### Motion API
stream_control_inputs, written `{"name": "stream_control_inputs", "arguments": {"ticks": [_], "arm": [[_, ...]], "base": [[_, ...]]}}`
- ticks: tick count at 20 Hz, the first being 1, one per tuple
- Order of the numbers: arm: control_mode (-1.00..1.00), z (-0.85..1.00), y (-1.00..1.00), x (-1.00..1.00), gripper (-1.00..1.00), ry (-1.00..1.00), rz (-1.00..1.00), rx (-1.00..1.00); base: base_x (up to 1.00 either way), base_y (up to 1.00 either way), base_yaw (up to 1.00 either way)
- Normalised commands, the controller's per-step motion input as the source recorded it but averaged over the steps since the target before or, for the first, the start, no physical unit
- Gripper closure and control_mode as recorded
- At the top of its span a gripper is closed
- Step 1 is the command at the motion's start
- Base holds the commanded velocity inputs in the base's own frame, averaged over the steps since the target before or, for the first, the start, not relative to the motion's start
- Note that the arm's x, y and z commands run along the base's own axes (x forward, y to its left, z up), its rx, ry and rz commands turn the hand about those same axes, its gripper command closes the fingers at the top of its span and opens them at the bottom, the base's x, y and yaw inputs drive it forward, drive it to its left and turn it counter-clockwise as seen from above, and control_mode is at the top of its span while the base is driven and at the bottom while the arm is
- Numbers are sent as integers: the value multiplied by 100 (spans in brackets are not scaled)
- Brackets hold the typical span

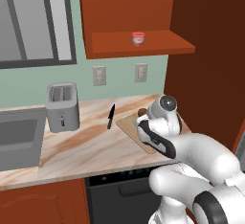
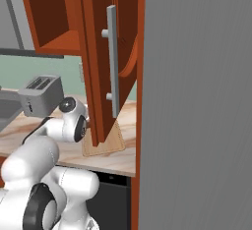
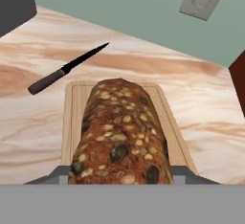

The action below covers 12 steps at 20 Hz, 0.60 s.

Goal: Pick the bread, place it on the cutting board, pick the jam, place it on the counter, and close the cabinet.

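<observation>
I read this as the tail of the first step: my gripper (image 3: 119, 177) is clamped on the bread (image 3: 119, 132), a dark seeded loaf gripped at its near end and stretching away from the hand camera, right over the cutting board (image 3: 165, 117). In the hand view the loaf lies along the board's length with the tan rim showing on both sides, so it is lined up well; whether its underside is touching the wood or hanging just above it I cannot tell from here. The board sits on the table (image 1: 86, 141), with a black knife (image 3: 67, 69) just beyond its far left corner and clear of the loaf, and a toaster (image 1: 62, 107) further left near the sink (image 1: 19, 141). What I need next, as I judge it, is to settle the bread flat on the board, part the jaws and lift straight away so the loaf does not roll or get dragged. Then comes the jam (image 1: 138, 38), which stands alone on the shelf of the cabinet (image 1: 143, 7) above. The cabinet door (image 2: 106, 76) hangs open close above my arm in the right base view, so I would rise with care.
</observation>
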Motion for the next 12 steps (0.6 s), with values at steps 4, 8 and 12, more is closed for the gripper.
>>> {"name": "stream_control_inputs", "arguments": {"ticks": [4, 8, 12], "arm": [[-100, -23, 0, 21, 100, 0, 0, 0], [-100, -26, 0, 23, 100, 0, 0, 0], [-100, -24, 0, 24, 100, 0, 0, 0]], "base": [[0, 0, 0], [0, 0, 0], [0, 0, 0]]}}
